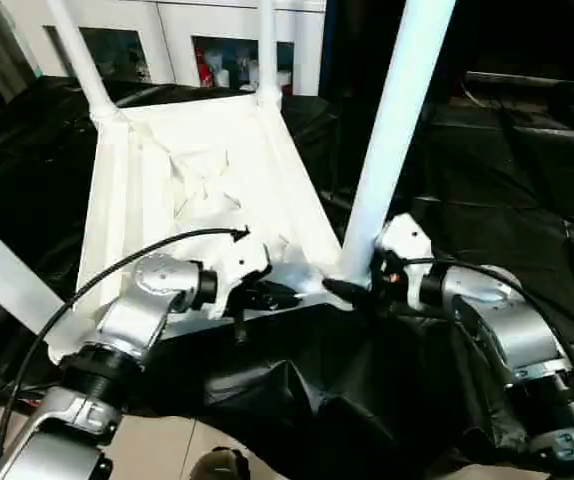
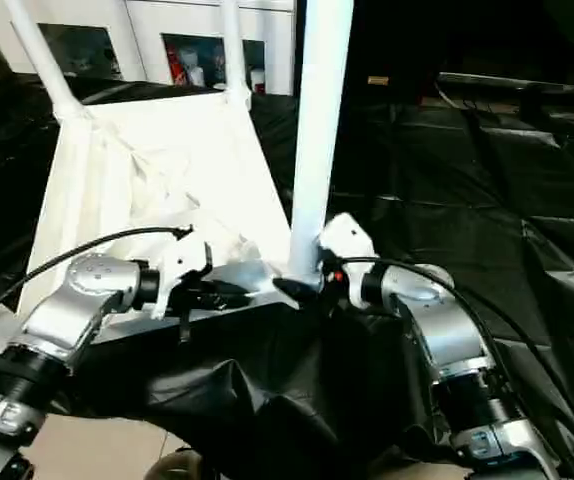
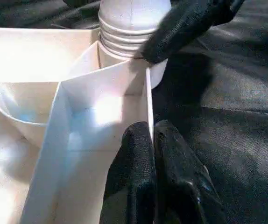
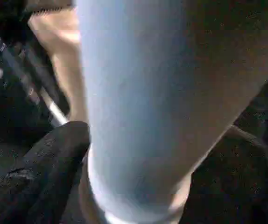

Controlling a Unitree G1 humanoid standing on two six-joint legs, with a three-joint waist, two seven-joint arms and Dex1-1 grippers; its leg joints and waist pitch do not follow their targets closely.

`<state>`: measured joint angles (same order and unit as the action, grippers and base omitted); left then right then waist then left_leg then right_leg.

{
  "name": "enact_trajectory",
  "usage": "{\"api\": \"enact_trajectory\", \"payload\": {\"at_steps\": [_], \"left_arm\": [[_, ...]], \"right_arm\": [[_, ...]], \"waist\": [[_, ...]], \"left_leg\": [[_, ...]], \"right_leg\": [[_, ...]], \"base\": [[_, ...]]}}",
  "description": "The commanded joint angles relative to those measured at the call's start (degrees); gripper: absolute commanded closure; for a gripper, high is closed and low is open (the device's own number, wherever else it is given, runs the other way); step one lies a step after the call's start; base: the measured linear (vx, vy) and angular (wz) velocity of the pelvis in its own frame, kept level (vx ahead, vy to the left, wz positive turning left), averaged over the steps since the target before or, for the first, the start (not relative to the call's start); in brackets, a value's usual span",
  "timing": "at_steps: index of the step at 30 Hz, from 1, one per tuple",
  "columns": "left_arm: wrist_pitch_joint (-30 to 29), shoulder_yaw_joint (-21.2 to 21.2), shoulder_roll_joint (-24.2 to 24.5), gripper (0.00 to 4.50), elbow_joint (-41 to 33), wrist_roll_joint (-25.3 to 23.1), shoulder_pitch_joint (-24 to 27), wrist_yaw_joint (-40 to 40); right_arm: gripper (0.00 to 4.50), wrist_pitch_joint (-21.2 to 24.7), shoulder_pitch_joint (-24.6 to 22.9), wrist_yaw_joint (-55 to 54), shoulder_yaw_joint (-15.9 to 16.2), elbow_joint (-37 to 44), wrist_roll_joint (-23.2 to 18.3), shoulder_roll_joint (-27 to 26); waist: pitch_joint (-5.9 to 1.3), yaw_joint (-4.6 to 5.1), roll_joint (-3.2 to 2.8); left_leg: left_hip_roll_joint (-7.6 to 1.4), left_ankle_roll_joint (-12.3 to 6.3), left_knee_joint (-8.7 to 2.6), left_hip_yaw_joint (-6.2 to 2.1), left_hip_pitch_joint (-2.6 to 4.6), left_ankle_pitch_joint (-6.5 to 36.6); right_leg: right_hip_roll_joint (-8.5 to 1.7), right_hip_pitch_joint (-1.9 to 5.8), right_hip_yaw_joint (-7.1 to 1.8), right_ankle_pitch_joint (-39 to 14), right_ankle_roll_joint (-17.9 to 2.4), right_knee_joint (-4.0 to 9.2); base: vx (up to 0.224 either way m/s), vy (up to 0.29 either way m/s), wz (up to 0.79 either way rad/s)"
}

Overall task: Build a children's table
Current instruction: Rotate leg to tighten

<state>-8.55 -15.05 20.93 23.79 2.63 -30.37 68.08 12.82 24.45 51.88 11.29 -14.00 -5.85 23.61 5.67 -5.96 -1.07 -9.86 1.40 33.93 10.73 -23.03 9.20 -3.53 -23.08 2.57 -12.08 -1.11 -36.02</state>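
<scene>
White leg (image 1: 392, 130) upright between spread right gripper (image 1: 352, 288) fingers.

The tabletop (image 1: 202, 175) is white, its upturned underside crossed by raised white ribs, and the 4 legs are white too, the nearest leg (image 1: 392, 130) tinged pale blue in shade. A glossy, wrinkled black cloth (image 1: 507, 190) covers the bench. Both forearms are silver with black joints; the left tool (image 3: 153, 140) and the right tool (image 1: 357, 292) have black fingers. White cabinets (image 1: 167, 30) stand behind, with something red (image 1: 203, 68) inside.
</scene>
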Motion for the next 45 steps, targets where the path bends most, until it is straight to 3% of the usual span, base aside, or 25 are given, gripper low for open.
{"api": "enact_trajectory", "payload": {"at_steps": [1,7,9,11,15,18,22,27,28,29,32,33,34,36,40,45], "left_arm": [[0.5,-1.6,-0.7,4.50,-3.2,2.1,-0.2,3.4],[0.2,-1.8,-0.1,4.50,-3.3,2.3,-0.6,4.1],[-0.2,-1.7,0.2,4.50,-3.4,2.3,-0.9,4.3],[-0.3,-1.6,0.2,4.50,-3.5,2.3,-1.0,4.4],[-1.0,-1.0,-0.2,4.50,-3.8,2.4,-0.7,3.0],[-2.0,0.2,-2.0,4.50,-2.3,1.1,-1.6,-2.7],[-4.6,2.0,-6.1,4.50,0.0,-0.6,-4.2,-11.9],[-7.2,2.9,-11.9,4.50,0.6,-1.7,-6.6,-20.7],[-7.2,2.7,-13.5,4.50,0.4,-1.5,-6.9,-21.5],[-7.3,2.4,-14.0,4.50,-0.1,-1.3,-6.8,-21.4],[-6.8,1.4,-14.1,4.50,-1.1,-1.6,-6.4,-20.6],[-6.9,1.0,-13.8,4.50,-1.5,-1.7,-6.1,-19.9],[-6.7,0.6,-13.2,4.50,-2.0,-1.6,-5.7,-19.0],[-6.5,0.3,-12.0,4.50,-2.9,-1.3,-4.8,-17.2],[-6.5,0.3,-9.5,4.50,-4.5,-0.9,-3.2,-14.0],[-5.8,0.2,-6.0,4.50,-5.9,0.2,-1.7,-8.9]], "right_arm": [[0.24,-0.4,0.2,0.9,1.4,0.6,0.7,-0.1],[0.68,1.0,0.5,2.1,0.4,0.4,-1.3,-1.0],[0.90,1.4,0.5,2.3,0.8,0.5,-1.7,-1.0],[1.12,1.4,0.5,2.2,0.9,0.5,-1.7,-1.1],[1.47,2.2,-0.1,-1.7,0.2,0.8,-1.6,-3.6],[1.69,3.3,0.0,-10.0,-0.9,-0.6,0.4,-7.7],[1.78,6.7,1.2,-24.1,-4.0,-4.4,1.9,-15.4],[1.81,7.4,3.8,-37.5,-5.8,-9.7,4.5,-22.0],[1.26,6.6,4.4,-37.6,-5.3,-10.6,4.3,-23.1],[1.12,6.5,4.6,-36.9,-5.4,-10.4,3.8,-23.6],[0.93,6.7,4.5,-36.0,-5.3,-9.4,3.9,-24.1],[0.76,6.8,4.3,-35.8,-5.2,-8.8,4.1,-24.1],[0.67,6.9,4.0,-35.3,-5.0,-8.0,4.0,-23.9],[0.55,6.7,3.8,-34.4,-4.9,-6.9,3.9,-23.1],[0.22,6.8,3.5,-30.7,-4.3,-4.2,3.3,-19.9],[0.14,7.6,2.1,-20.5,-0.6,0.8,3.9,-12.1]], "waist": [[-4.45,0.07,1.10],[-4.27,0.14,1.17],[-3.60,0.28,0.95],[-3.71,0.33,1.08],[-3.06,0.66,1.00],[-2.64,1.17,0.72],[-2.25,1.68,0.83],[-2.07,1.97,0.59],[-2.07,2.07,0.59],[-1.94,1.99,0.31],[-2.03,1.88,0.45],[-1.89,1.80,0.05],[-1.85,1.80,0.21],[-1.59,1.64,-0.15],[-1.16,1.81,-0.31],[-1.07,1.62,-0.32]], "left_leg": [[-3.45,-5.63,-3.36,-1.26,1.45,5.9],[-3.53,-5.52,-3.46,-1.31,1.49,6.4],[-3.49,-5.49,-3.61,-1.32,1.41,6.9],[-3.54,-5.19,-3.66,-1.33,1.56,7.6],[-3.55,-4.31,-4.02,-1.44,1.58,9.1],[-3.62,-2.76,-4.42,-1.60,1.62,10.7],[-3.50,-0.16,-4.89,-1.81,1.82,13.9],[-3.33,-0.36,-4.87,-1.63,1.68,10.8],[-3.27,-0.68,-4.84,-1.57,1.76,10.0],[-3.28,-0.93,-4.82,-1.56,1.77,9.8],[-3.28,-3.28,-4.77,-1.48,1.63,6.3],[-3.26,-3.96,-4.76,-1.49,1.59,5.7],[-3.30,-4.20,-4.77,-1.41,1.64,5.8],[-3.42,-4.02,-4.93,-1.54,1.61,7.6],[-3.61,-2.88,-5.30,-1.53,1.73,9.9],[-3.57,-3.82,-5.13,-1.37,1.59,7.3]], "right_leg": [[-5.06,2.73,-2.69,-2.0,-13.7,3.71],[-5.09,2.65,-2.70,-3.0,-13.7,3.77],[-5.01,2.30,-2.75,-3.2,-13.7,3.92],[-5.05,2.43,-2.76,-3.9,-13.6,3.98],[-5.04,2.19,-2.82,-6.0,-13.5,4.34],[-5.05,1.92,-2.90,-7.8,-13.3,4.50],[-5.29,1.75,-3.07,-13.0,-12.6,5.07],[-5.09,1.85,-3.17,-7.0,-12.4,4.79],[-5.07,1.99,-3.11,-5.3,-12.7,4.78],[-5.13,1.94,-3.14,-4.7,-12.7,4.80],[-4.95,2.34,-3.03,2.0,-12.6,4.33],[-4.93,2.32,-2.97,3.4,-12.8,4.28],[-4.89,2.30,-2.97,3.5,-12.8,4.37],[-5.17,2.38,-2.97,0.6,-13.0,4.57],[-5.16,2.21,-3.07,-4.3,-12.7,5.04],[-5.08,2.46,-3.12,0.3,-12.5,4.65]], "base": [[0.000,0.000,0.00],[0.000,0.000,0.00],[0.000,0.000,0.00],[0.000,0.000,0.00],[0.000,0.000,0.00],[0.000,0.000,0.00],[0.000,0.000,0.00],[0.000,0.000,0.00],[0.000,0.000,0.00],[0.000,0.000,0.00],[0.000,0.000,0.00],[0.000,0.000,0.00],[0.000,0.000,0.00],[0.000,0.000,0.00],[0.000,0.000,0.00],[0.000,0.000,0.00]]}}
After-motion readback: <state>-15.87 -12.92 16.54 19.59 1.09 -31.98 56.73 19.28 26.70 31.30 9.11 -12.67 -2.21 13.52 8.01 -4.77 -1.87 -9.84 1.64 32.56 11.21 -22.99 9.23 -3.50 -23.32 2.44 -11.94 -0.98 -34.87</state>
